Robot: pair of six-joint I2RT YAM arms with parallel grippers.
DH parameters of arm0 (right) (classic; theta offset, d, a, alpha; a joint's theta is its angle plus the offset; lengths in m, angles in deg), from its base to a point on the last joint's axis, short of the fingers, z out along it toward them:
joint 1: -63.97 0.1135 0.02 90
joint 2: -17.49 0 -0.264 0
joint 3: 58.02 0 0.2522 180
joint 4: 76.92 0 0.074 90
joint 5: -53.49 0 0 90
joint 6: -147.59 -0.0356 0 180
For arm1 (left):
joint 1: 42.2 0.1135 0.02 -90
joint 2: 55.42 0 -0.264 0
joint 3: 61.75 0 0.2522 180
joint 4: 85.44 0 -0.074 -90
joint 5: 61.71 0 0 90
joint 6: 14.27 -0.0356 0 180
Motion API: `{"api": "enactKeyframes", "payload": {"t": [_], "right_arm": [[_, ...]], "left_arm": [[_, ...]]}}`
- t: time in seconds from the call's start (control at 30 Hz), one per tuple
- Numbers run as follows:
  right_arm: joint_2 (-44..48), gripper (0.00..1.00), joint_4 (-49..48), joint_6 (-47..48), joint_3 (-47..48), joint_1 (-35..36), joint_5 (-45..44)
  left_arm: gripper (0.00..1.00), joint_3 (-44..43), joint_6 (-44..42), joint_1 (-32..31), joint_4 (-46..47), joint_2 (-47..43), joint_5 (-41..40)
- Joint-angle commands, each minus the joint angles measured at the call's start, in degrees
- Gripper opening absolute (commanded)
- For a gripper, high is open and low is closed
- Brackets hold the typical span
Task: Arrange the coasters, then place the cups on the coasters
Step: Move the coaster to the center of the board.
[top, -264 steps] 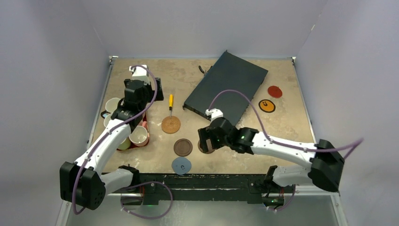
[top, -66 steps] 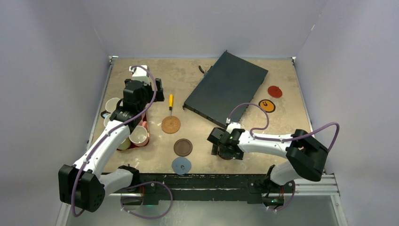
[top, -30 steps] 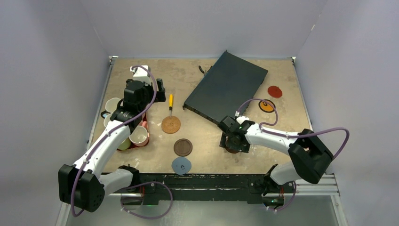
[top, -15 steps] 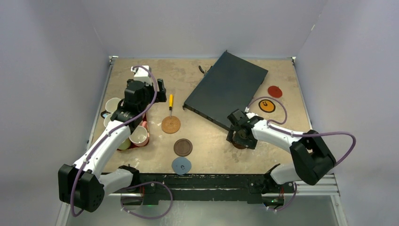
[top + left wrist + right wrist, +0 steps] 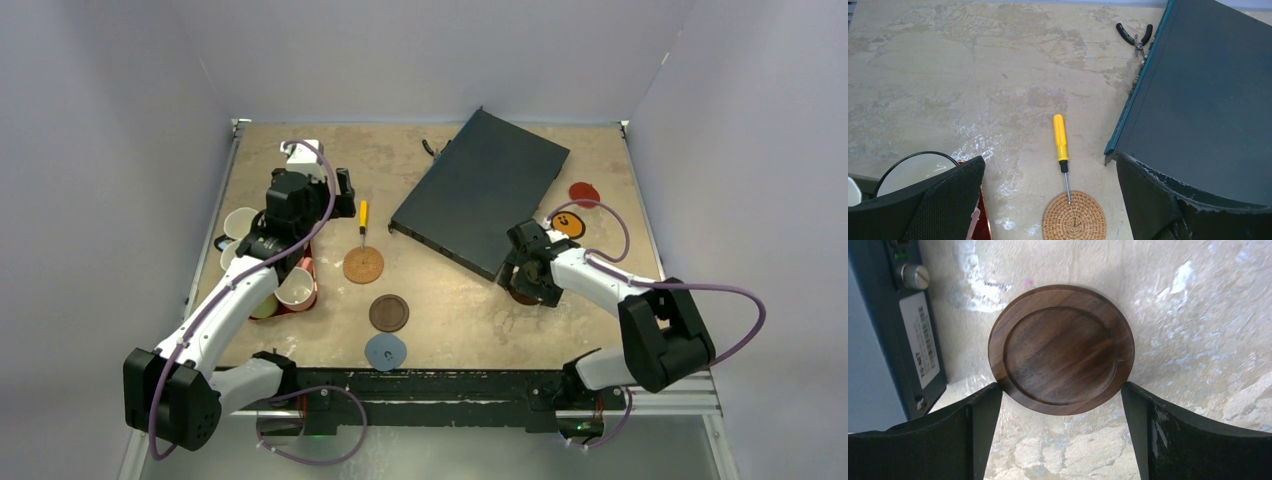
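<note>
Straddling: right gripper (image 5: 1060,390) stands spread over the dark brown coaster (image 5: 1061,349). Its fingers (image 5: 979,425) meet the near rim on both sides, not clamped across the widest part.
Coaster place: flat on the table (image 5: 1198,315), in its right half, just beside the near corner of the dark box (image 5: 878,315).
Left side: left gripper (image 5: 1050,160) is spread wide and empty, above the cups (image 5: 295,288) at the table's left edge.
Risk, box: a nudge toward the far edge could jam the disc against the box, which sits so near.
Risk, lift-off: rising with fingers on the rim could drag or tip the thin disc.
Risk, spacing: a coaster left tight against the box may leave a cup's handle little room.
</note>
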Motion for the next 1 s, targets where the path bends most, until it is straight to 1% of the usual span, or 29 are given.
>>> {"api": "enactKeyframes", "payload": {"t": [0.0, 0.47, 0.97], "right_arm": [[-1.65, 0.92, 0.07, 3.04, -0.67, -2.38, -1.01], [-6.16, 0.92, -3.59, 8.99, 3.20, -8.13, -0.33], [-8.71, 0.92, -5.97, 10.82, 4.55, -11.84, -0.94]], "left_arm": [[0.99, -1.04, 0.55, -0.61, 1.52, -0.75, 0.02], [0.99, -0.96, 0.46, -1.10, 1.45, -0.85, -0.92], [1.00, -0.96, 0.28, -1.18, 1.43, -0.66, -1.34]]}}
